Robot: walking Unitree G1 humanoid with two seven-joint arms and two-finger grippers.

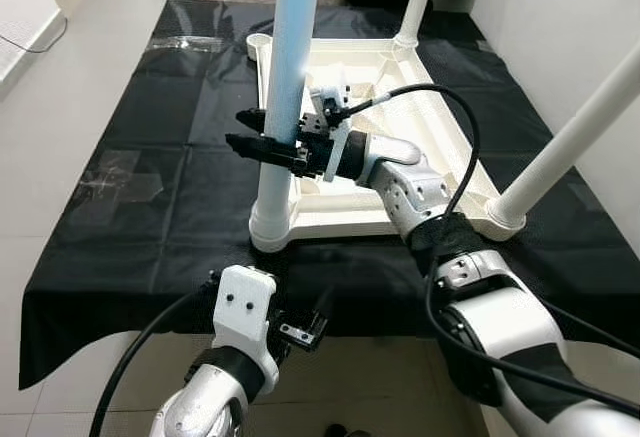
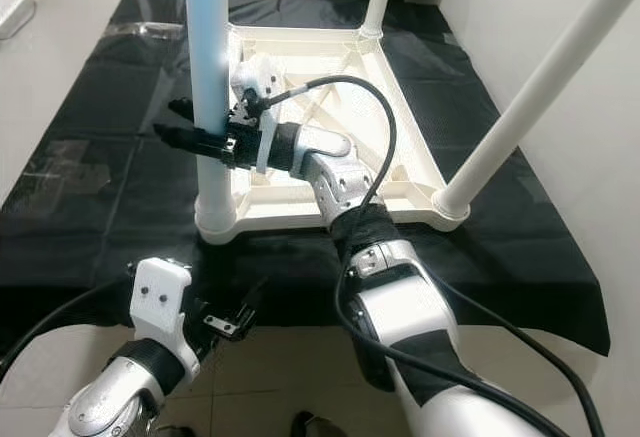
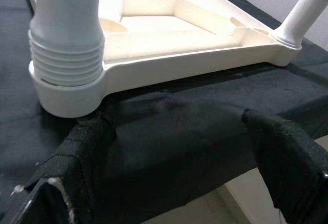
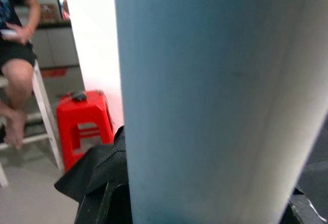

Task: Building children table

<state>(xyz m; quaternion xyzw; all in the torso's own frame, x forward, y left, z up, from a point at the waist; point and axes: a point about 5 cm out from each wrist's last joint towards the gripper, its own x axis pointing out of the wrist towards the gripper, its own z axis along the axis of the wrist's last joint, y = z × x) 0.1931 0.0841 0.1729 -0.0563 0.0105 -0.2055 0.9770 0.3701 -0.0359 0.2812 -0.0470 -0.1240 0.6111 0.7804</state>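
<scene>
The white children's table top lies upside down on a black cloth. A pale blue-white leg stands upright in the near left corner socket; its threaded end sits in the collar. My right gripper is shut on this leg at mid height, one black finger on each side. My left gripper is open and holds nothing. It hangs low at the table's front edge, just below that socket. Two more white legs stand in the far right and near right corners.
The black cloth hangs over the front edge of the work table. A wall runs close along the right side, and pale floor lies to the left. In the right wrist view a person sits on a white chair beside a red stool.
</scene>
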